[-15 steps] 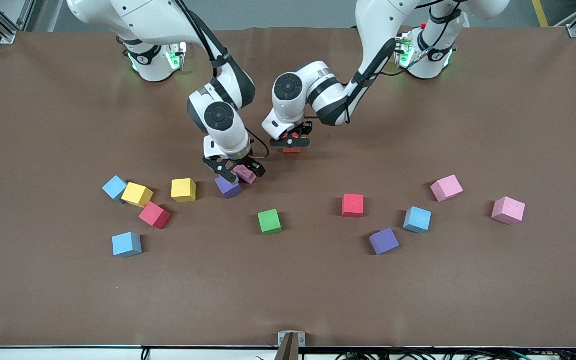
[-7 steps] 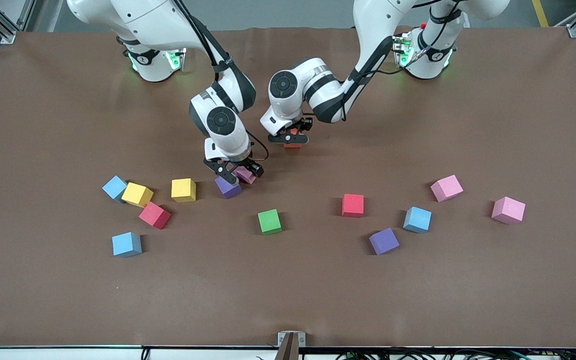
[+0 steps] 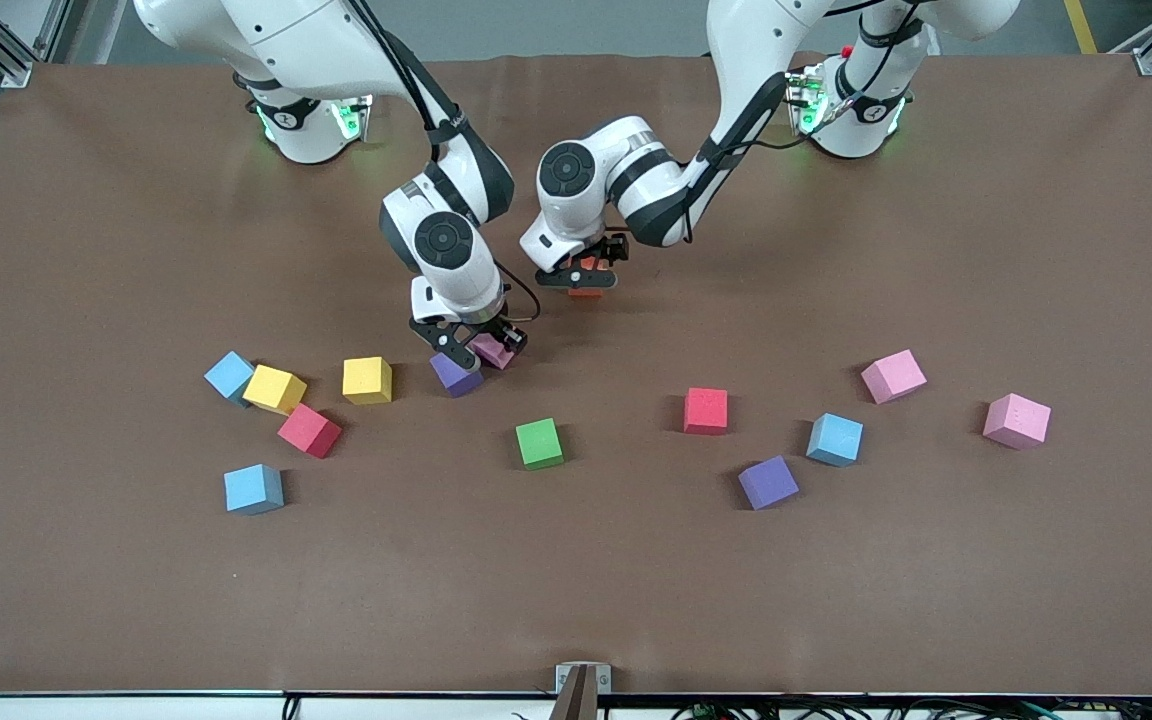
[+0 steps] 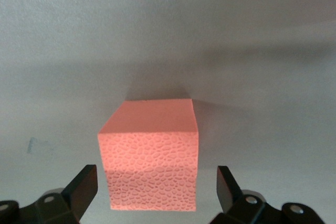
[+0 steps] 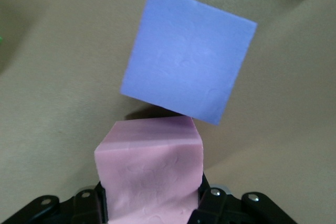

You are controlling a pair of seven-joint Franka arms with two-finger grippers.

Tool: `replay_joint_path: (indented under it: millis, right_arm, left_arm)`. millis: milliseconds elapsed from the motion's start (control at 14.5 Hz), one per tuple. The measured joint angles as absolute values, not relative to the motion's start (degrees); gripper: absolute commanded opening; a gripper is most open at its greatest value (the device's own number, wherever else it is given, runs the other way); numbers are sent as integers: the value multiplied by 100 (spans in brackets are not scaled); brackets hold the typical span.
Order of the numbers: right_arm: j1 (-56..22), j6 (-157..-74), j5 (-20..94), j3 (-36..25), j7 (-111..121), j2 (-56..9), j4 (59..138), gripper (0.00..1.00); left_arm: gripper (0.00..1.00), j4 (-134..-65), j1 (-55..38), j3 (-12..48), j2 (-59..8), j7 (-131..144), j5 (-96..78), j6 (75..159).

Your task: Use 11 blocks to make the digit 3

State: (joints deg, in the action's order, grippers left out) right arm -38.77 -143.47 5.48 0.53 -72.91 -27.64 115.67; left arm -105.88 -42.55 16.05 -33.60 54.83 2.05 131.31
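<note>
Blocks lie scattered over the brown table (image 3: 86, 250), no digit formed. The right gripper (image 3: 471, 345) is clamped on a pink block (image 5: 149, 174), with a purple block (image 3: 456, 374) crowding it, touching at a corner. The left gripper (image 3: 581, 275) stands spread around an orange block (image 4: 149, 156) on the table, fingers (image 4: 81, 187) clear of its sides. Nearer the front camera sit a green block (image 3: 539, 443) and a red block (image 3: 705, 410); a yellow block (image 3: 367, 380) lies toward the right arm's end.

Orange block (image 4: 149, 153), pink block (image 5: 149, 174)
</note>
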Motion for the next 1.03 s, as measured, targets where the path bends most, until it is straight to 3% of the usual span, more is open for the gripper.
replay_joint_path:
  millis: [206, 551, 1032]
  right_arm:
    - [-3877, -14115, 548, 33, -7286, -2686, 11438, 40]
    - [-3817, -13026, 548, -36, -7122, -2595, 10955, 40]
    - [-3713, -12978, 548, -47, -6895, -2593, 10857, 40]
  left_arm:
    - [100, -10481, -4170, 1590, -3223, 5903, 205, 13129]
    - [100, -10437, -3601, 1553, -2578, 6075, 208, 12715]
    - [100, -10355, -2216, 1505, -2360, 4866, 325, 12627]
